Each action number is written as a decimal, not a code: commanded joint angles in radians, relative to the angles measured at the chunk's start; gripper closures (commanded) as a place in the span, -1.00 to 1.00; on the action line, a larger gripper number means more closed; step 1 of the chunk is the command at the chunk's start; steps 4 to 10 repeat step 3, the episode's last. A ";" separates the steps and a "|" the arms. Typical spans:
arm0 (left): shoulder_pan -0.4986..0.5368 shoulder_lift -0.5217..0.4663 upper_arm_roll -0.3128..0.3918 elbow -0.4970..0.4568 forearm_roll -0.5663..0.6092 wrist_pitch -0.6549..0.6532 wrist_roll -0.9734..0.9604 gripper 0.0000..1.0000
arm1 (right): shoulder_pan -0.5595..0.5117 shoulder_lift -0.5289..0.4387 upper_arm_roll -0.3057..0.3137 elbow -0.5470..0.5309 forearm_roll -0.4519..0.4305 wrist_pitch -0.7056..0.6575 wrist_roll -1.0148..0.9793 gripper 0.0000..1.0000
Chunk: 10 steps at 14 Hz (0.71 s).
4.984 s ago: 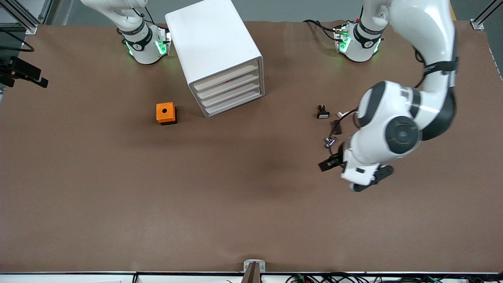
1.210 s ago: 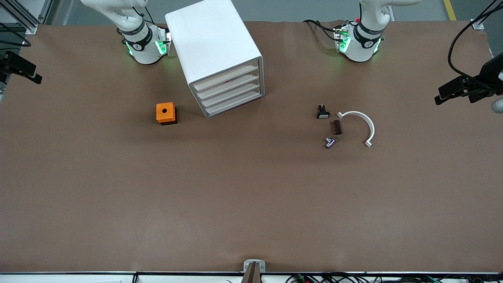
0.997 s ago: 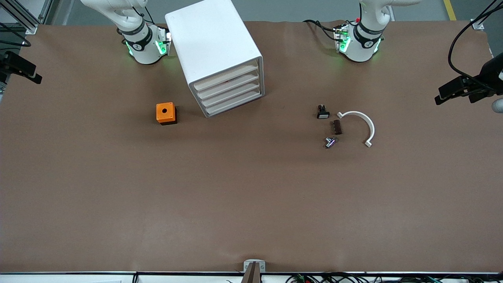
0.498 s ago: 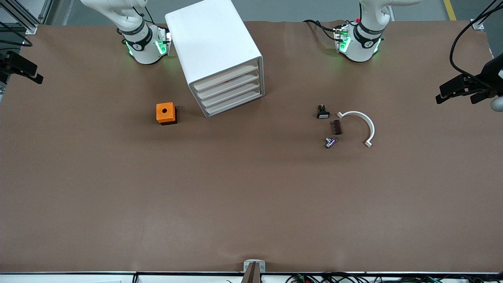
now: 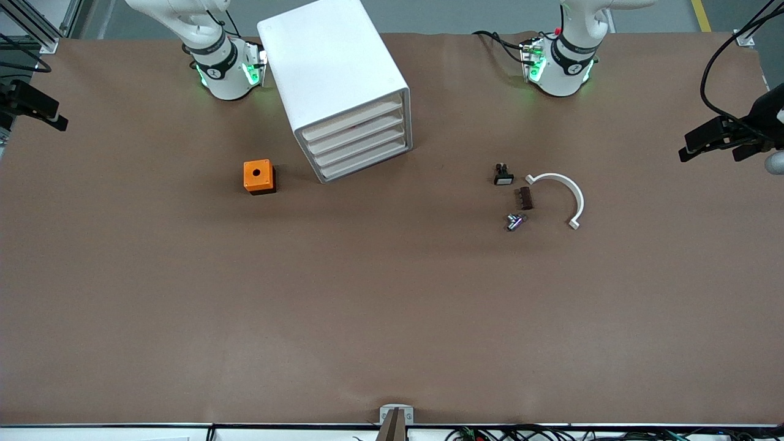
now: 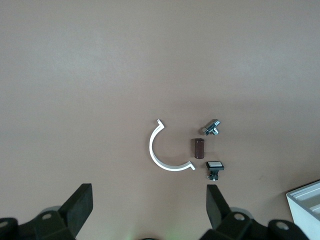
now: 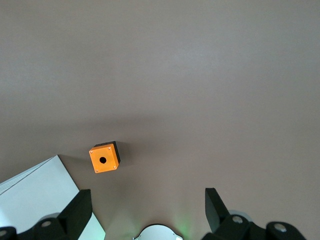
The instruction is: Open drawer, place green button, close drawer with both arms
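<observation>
Currently, both arms are parked high at their own ends of the brown worktop (image 5: 392, 318). The left pincer (image 6: 148, 194) is held released, its fingers (image 6: 80, 206) spread wide with nothing between them. The right pincer (image 7: 145, 196) is likewise seen released and empty.

A white drawer cabinet (image 5: 331, 67) is set between the two arm bases, and all four of its drawers are shut. An orange box (image 5: 259, 176) is placed just beside it, toward the right arm's end.

Toward the left arm's end, four small parts are clustered: a black switch (image 5: 503, 176) with a white face, a brown block (image 5: 525, 198), a metal fitting (image 5: 514, 222) nearest the front camera, and a white curved clip (image 5: 572, 195).

The green-capped button is not seen in any view, so its place cannot be told.
</observation>
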 commanded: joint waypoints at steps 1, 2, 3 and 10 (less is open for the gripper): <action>0.005 0.007 -0.010 0.020 0.022 -0.017 -0.011 -1.00 | 0.004 -0.010 0.000 0.001 -0.005 -0.002 0.003 -1.00; 0.005 0.007 -0.010 0.020 0.022 -0.017 -0.008 -1.00 | 0.004 -0.010 0.002 0.001 -0.003 -0.003 0.003 -1.00; 0.005 0.007 -0.010 0.020 0.022 -0.017 -0.005 -1.00 | 0.004 -0.010 0.002 0.001 -0.003 -0.006 0.004 -1.00; 0.005 0.007 -0.010 0.020 0.022 -0.017 -0.005 -1.00 | 0.004 -0.010 0.002 0.001 -0.003 -0.006 0.004 -1.00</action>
